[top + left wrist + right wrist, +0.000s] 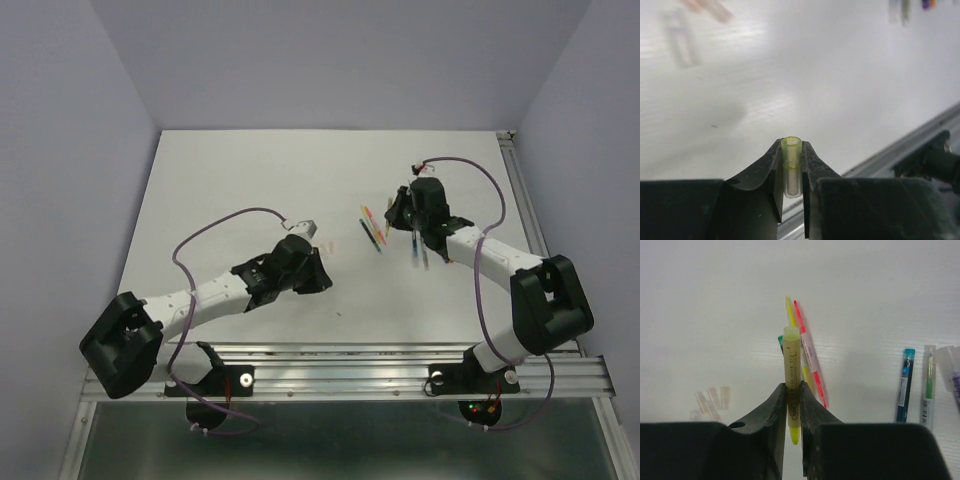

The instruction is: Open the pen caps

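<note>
My left tool (pixel 791 147) is clenched on a short translucent yellow-tinted plastic pen cap (pixel 791 167). The cap stands upright between the two dark fingers, open end poking out past the tips, and is lifted off the white surface (pixel 250 180). From above, that arm sits left of centre, well apart from the other one.

My right tool (pixel 792 389) is gripping a slim yellow highlighter pen (pixel 791 355) around its lower barrel. The pen is held upright in the jaws with its pointed yellow end sticking out on the near side.

On the surface behind that pen lie a thin pink pen (pixel 809 352) and a second thin yellow pen (pixel 789 310), close together and slightly angled. A dark green end peeks out just beside them; I cannot tell more about it. To the right, apart from that pair, a blue pen (pixel 905 385) and a green pen (pixel 927 385) lie side by side, with something purple blurred at the frame edge. A small cluster of pale pinkish translucent loose caps (pixel 712 400) rests on the surface to the left.
</note>
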Available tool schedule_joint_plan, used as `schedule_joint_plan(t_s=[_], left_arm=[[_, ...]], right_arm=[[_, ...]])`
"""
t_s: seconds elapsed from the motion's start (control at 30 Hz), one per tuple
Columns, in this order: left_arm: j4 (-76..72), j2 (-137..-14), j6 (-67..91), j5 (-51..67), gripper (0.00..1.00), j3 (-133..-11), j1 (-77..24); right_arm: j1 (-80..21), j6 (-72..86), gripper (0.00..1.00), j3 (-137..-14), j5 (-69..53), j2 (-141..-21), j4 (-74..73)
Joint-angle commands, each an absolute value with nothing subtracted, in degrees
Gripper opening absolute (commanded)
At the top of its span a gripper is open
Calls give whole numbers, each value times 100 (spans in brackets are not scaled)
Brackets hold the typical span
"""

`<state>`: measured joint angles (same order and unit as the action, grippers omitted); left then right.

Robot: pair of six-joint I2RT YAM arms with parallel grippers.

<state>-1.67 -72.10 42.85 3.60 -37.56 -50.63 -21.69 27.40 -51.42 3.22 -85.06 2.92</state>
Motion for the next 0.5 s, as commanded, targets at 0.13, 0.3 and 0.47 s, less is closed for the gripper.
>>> schedule_joint_plan(t_s=[0.13,0.3,0.47], left_arm=[[1062,-7715,4166,-1256,2,-4472,-3657],[1099,-8603,4008,-1108,3,-4816,-3314],[976,-9131,3815,-818,10,-5115,-3305]], right_arm=[[-3119,730,1,-5976,394,-9543,-403],[-3208,502,4,-6319,492,-9931,-694],[-3243,492,13,-6442,466,-10195,-817]])
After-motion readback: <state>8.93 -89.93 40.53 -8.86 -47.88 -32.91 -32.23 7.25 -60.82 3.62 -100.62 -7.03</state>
